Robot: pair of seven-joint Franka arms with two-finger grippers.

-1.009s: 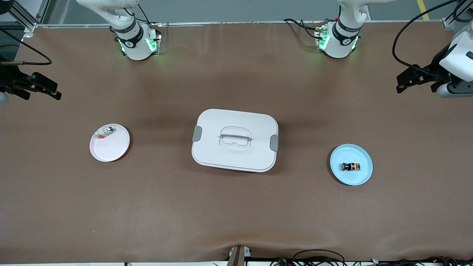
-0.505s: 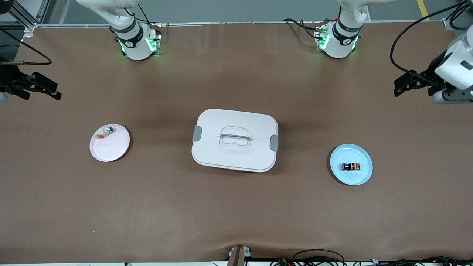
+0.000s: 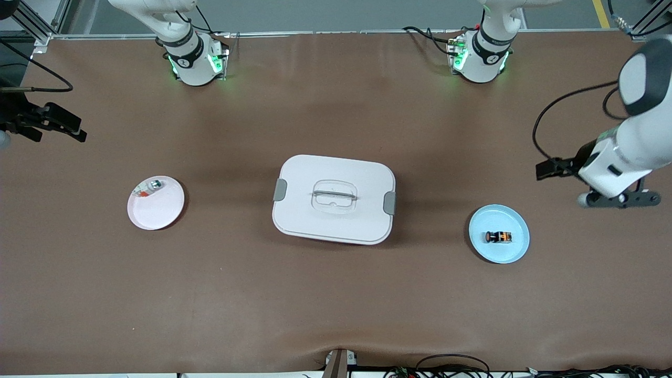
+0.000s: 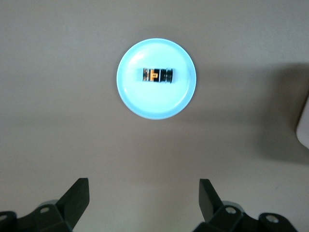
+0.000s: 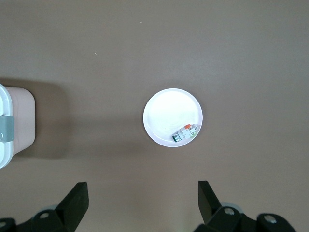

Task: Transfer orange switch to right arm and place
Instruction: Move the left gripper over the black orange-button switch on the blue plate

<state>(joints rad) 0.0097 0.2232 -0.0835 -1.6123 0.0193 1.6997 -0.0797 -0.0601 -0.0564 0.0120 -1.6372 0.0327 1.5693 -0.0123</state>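
Note:
The orange switch, black with orange markings, lies on its side in the middle of a light-blue plate toward the left arm's end of the table. In the left wrist view the switch rests on the plate some way ahead of my left gripper, whose jaws are open and empty. That left gripper hangs over bare table beside the plate. My right gripper waits open and empty over the table's edge at the right arm's end, also seen as the right gripper.
A white lidded box with grey clips stands mid-table. A white plate toward the right arm's end carries a small silver-and-green part; the right wrist view shows that plate and part.
The left arm has swung in from the table's end and come down toward the blue plate. The right arm, the switch and both plates have stayed put.

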